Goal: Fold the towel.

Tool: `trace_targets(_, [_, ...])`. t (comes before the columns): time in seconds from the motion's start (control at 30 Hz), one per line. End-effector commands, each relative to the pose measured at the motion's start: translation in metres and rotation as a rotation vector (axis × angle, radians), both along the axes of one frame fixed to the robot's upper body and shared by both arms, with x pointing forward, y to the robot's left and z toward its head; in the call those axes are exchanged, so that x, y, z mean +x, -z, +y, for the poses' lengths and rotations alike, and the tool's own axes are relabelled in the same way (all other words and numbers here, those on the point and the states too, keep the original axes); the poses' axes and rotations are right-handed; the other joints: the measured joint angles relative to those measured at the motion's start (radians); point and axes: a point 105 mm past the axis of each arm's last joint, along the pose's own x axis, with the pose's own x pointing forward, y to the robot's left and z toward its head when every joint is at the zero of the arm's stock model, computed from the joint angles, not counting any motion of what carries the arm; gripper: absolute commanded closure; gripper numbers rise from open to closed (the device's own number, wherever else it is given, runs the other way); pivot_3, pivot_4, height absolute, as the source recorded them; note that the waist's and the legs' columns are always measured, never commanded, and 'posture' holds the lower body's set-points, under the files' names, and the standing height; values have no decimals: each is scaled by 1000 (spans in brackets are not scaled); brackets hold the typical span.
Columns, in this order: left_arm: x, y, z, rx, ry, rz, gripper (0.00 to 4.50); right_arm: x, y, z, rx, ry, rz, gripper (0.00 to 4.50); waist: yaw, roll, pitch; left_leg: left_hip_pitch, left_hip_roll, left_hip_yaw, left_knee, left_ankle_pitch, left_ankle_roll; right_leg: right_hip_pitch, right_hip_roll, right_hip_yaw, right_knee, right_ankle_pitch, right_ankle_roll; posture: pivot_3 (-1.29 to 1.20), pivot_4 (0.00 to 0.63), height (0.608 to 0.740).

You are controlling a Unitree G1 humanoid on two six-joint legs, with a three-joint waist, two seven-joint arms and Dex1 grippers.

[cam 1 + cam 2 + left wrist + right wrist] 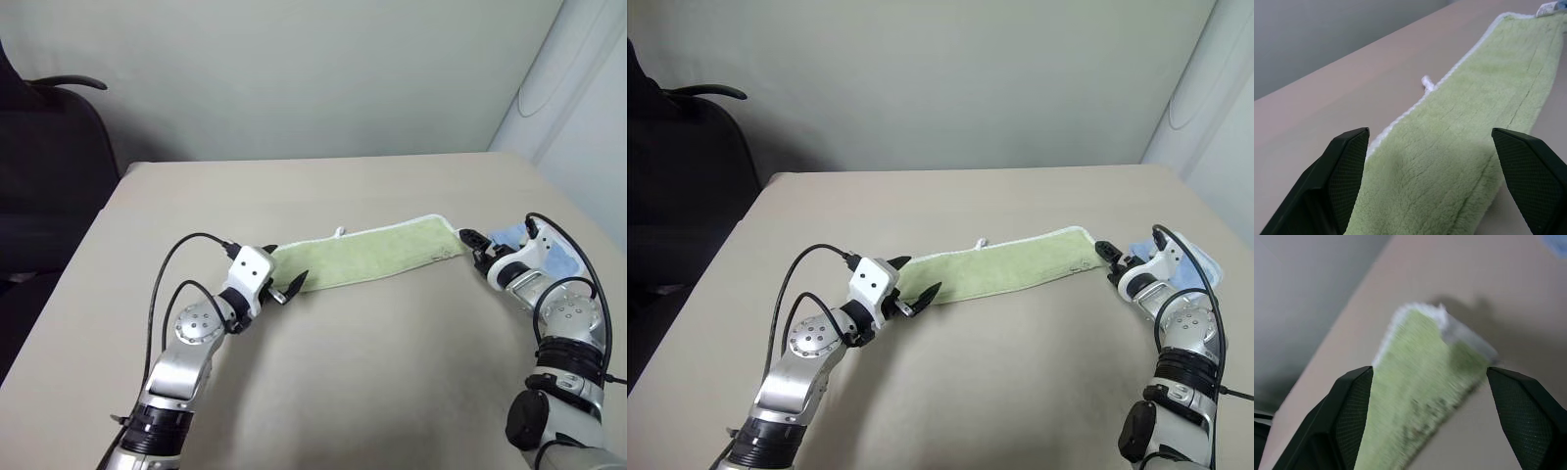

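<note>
On the beige table (392,392) the towel (367,257) lies as a long folded strip, with the left gripper (284,274) at one end and the right gripper (472,248) at the other, both spread, apparently for another fold.

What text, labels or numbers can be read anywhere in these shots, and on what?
None legible.
Towel: a small white tag with a blue mark at its far corner is too small and blurred to read.
Nothing printed on the grippers, the table or the wall.
</note>
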Motion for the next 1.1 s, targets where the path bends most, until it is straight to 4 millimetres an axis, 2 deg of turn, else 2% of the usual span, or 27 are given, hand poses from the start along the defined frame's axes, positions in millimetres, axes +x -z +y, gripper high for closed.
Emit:
trace_targets(0.03, [-3,-17,-3,-3,28,-65,159,11,-12,-2,1,1,-21,545,0,0,0,0,0,0,0,0,0,0,0,0,0,0,0,0,0,740])
trace_targets(0.3, [-7,-20,-4,-11,47,-59,159,37,-4,7,37,-8,18,545,2,1,-1,0,0,0,-1,0,0,-1,0,0,1,0,0,0,0,740])
trace_targets(0.33, [-6,-20,-4,-11,46,-59,159,40,-4,8,38,-8,21,545,0,4,20,0,0,0,0,0,0,-1,0,0,1,0,0,0,150,740])
trace_targets(0.4, [-6,-20,-3,-9,44,-60,159,45,-2,12,40,-5,23,545,0,3,35,8,0,-2,-4,-2,3,8,-4,3,-3,1,0,0,150,740])
trace_targets(0.57, [-7,-20,-4,-7,46,-60,159,54,4,14,44,38,35,545,-10,3,36,12,0,-1,-3,-4,0,10,-4,3,-2,0,0,0,150,740])
trace_targets(0.63, [-8,-20,-4,-5,45,-61,159,56,4,14,46,49,32,545,-12,2,36,15,0,-1,-3,-11,9,13,-4,4,-2,0,0,0,150,740])
trace_targets(0.7, [-9,-20,-3,-3,42,-61,159,57,3,13,50,59,23,545,-13,2,37,16,1,-1,-3,-13,9,15,-4,5,-3,0,-1,0,150,740])
trace_targets(0.8, [-10,-19,-2,0,37,-58,159,57,0,8,54,72,4,1413,-12,1,42,16,1,-1,-3,-13,8,15,-4,7,-3,0,-1,0,150,740])
trace_targets(1.0, [-10,-18,-3,5,37,-57,159,55,-10,-5,22,81,-64,3468,-10,3,61,15,1,-1,-4,-14,8,14,-4,8,-3,-1,-2,0,150,740])
trace_targets(1.07, [-11,-18,-4,5,41,-55,159,53,-18,-13,-6,83,-109,3788,-8,2,66,14,1,-1,-4,-14,7,13,-4,9,-3,-1,-2,0,150,740])
trace_targets(1.1, [-11,-18,-4,5,41,-55,159,52,-21,-17,-23,83,-127,4089,-5,2,66,14,1,-1,-4,-14,7,13,-4,8,-3,-1,-2,0,150,740])
